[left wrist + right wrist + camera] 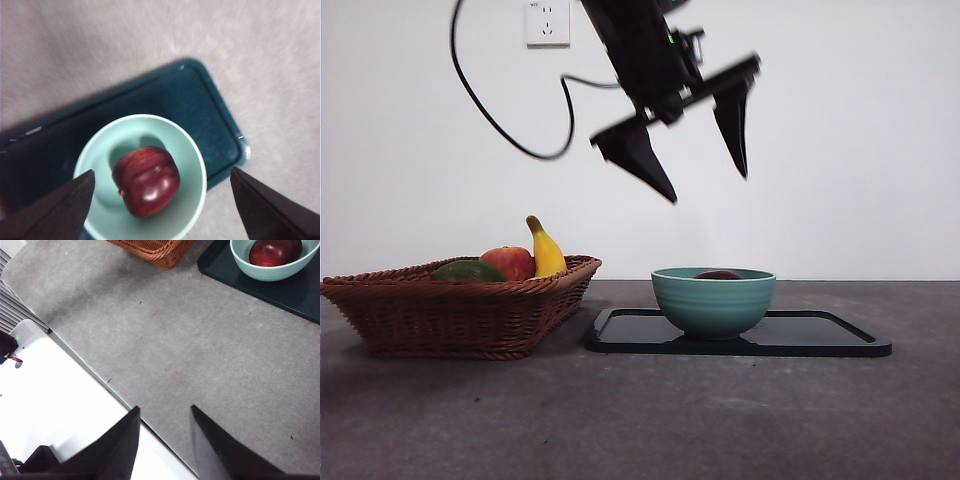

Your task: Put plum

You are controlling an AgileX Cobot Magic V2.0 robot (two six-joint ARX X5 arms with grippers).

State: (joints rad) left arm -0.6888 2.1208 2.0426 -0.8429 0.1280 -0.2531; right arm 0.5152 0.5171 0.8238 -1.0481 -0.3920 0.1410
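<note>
Front view, from the left: a wicker basket [460, 310] holds a dark green fruit [468, 271], a red apple [509, 262] and a banana [546, 250]. Just beside it lies a black tray [820, 335] bearing a teal bowl [713, 300], and the plum [718, 274] sits inside, only its top peeking over the rim. My left gripper [710, 185] hangs high above the bowl, jaws spread wide and empty. From my left wrist the plum [146, 180] rests in the bowl's middle. My right gripper [165, 412] waits over bare table near the table's edge, jaws apart, well away from the tray.
</note>
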